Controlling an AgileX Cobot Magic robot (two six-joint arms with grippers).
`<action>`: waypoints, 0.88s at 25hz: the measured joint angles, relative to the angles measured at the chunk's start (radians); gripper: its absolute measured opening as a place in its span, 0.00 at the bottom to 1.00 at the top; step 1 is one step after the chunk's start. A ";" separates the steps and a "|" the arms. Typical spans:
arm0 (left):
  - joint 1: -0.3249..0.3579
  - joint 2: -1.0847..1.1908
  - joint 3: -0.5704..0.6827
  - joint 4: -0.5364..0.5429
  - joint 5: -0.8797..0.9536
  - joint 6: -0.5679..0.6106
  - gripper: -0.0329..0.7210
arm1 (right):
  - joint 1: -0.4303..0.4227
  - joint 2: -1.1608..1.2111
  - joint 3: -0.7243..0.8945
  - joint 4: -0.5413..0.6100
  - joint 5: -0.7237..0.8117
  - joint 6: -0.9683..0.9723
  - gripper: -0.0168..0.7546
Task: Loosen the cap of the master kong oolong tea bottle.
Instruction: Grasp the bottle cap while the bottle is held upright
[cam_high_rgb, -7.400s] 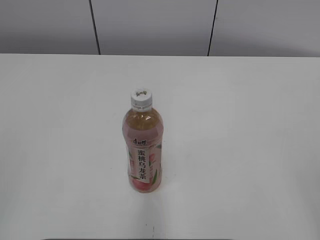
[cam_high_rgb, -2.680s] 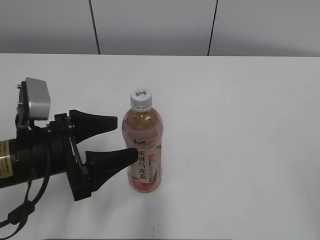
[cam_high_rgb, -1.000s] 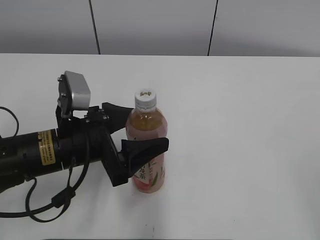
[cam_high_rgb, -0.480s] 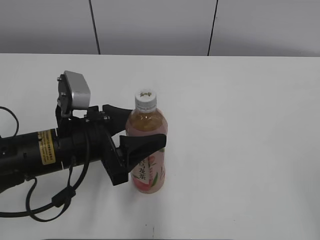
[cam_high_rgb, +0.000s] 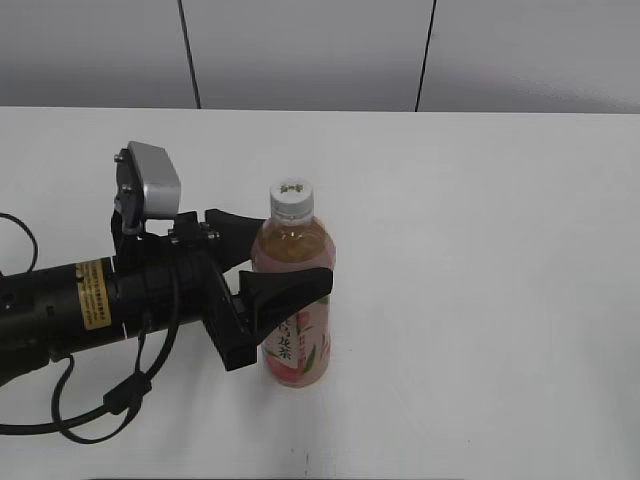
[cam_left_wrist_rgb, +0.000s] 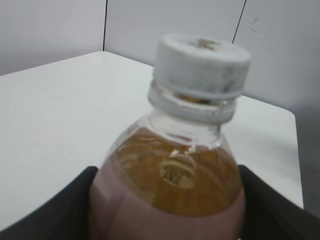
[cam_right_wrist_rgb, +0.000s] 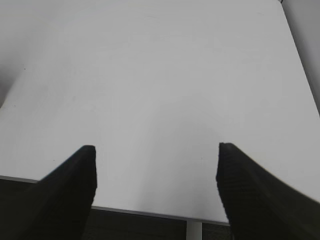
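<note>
Since the frame half a second back almost nothing has shifted: my left gripper (cam_high_rgb: 283, 262) was already clamped on the bottle and sits in the same place, whereas a second ago its near finger lay a touch further out past the label. Seven seconds back the bottle stood alone with no arm in sight.

The desk (cam_high_rgb: 500, 250) is plain matte white and bare apart from the bottle and my arm. Its far edge runs straight across the exterior view, and behind it is a pale grey wall (cam_high_rgb: 310, 50) split by two thin dark vertical seams. My right wrist view looks down over bare white desktop towards a corner at the upper right.

The master kong oolong tea bottle (cam_high_rgb: 293, 300) stands upright near the middle of the desk, somewhat towards the near edge and a little left of centre. Its long axis is vertical, base on the desk, the cap (cam_high_rgb: 290, 197) pointing straight up and seated on the neck. The white strip of black characters faces the near edge.

My left gripper comes in level from the left edge and grasps the bottle across its upper body, one black finger on each side, both touching the plastic below the shoulder. The cap stays clear above them. My right gripper (cam_right_wrist_rgb: 156, 195) hangs over the desk with its two fingers spread wide, holding nothing.
</note>
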 joint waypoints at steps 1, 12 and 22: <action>0.000 0.000 0.000 0.000 0.000 0.000 0.68 | 0.000 0.000 0.000 0.000 0.000 0.000 0.75; 0.000 0.000 0.000 0.000 0.001 0.000 0.68 | 0.000 0.189 -0.039 0.058 -0.142 -0.001 0.75; 0.000 0.000 0.000 0.000 0.000 0.000 0.68 | 0.056 0.752 -0.219 0.220 -0.269 -0.207 0.75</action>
